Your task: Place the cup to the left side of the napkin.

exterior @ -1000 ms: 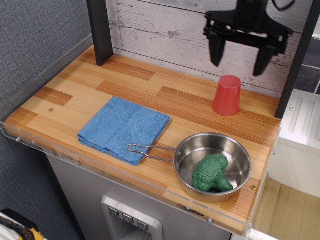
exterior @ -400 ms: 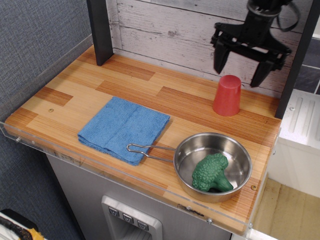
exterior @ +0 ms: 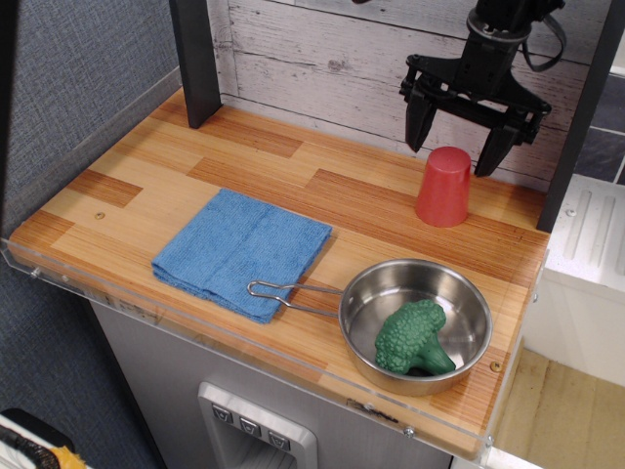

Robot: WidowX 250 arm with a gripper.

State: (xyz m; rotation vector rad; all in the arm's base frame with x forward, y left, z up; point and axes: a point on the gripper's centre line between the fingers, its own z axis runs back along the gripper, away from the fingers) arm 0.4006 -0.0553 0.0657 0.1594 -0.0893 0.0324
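The red cup (exterior: 444, 188) stands upside down at the back right of the wooden counter. The blue napkin (exterior: 242, 250) lies flat at the front middle, well to the cup's left. My black gripper (exterior: 451, 149) hangs open just above the cup, its two fingers spread either side of the cup's top, one finger (exterior: 418, 125) to the left and the other to the right. It holds nothing.
A steel pan (exterior: 418, 322) with a green broccoli (exterior: 410, 338) in it sits at the front right, its handle touching the napkin's edge. A dark post (exterior: 195, 59) stands at the back left. A whitewashed plank wall (exterior: 312, 59) backs the counter.
My gripper has come down and a little left, from high above the cup to just over its top. The cup, napkin and pan have not moved.
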